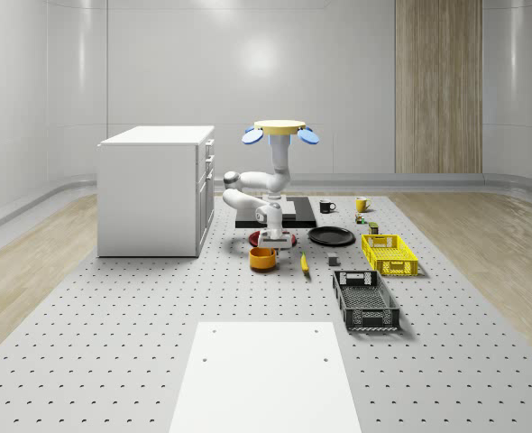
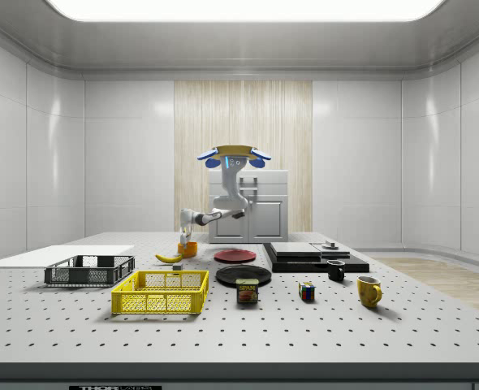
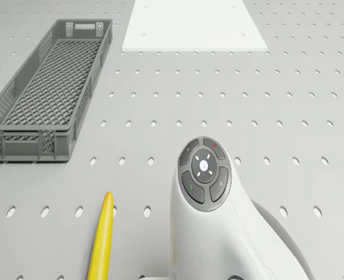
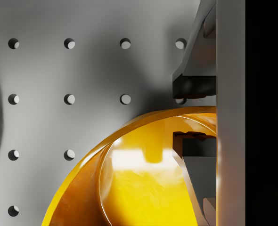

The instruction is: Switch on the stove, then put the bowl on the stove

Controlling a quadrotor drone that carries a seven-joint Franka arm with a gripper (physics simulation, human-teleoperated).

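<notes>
The orange bowl stands on the perforated table in front of a red plate; it also appears in the side view. The black stove lies flat behind them and the drone, which hovers about above the red plate. The arm bends forward and down to the bowl. My gripper is open and straddles the bowl's rim. One finger is outside the wall and the other is inside, with small gaps to the rim.
A banana lies right of the bowl, with a black plate, a yellow basket and a grey basket further right. A white cabinet stands at the left. A white board lies in front.
</notes>
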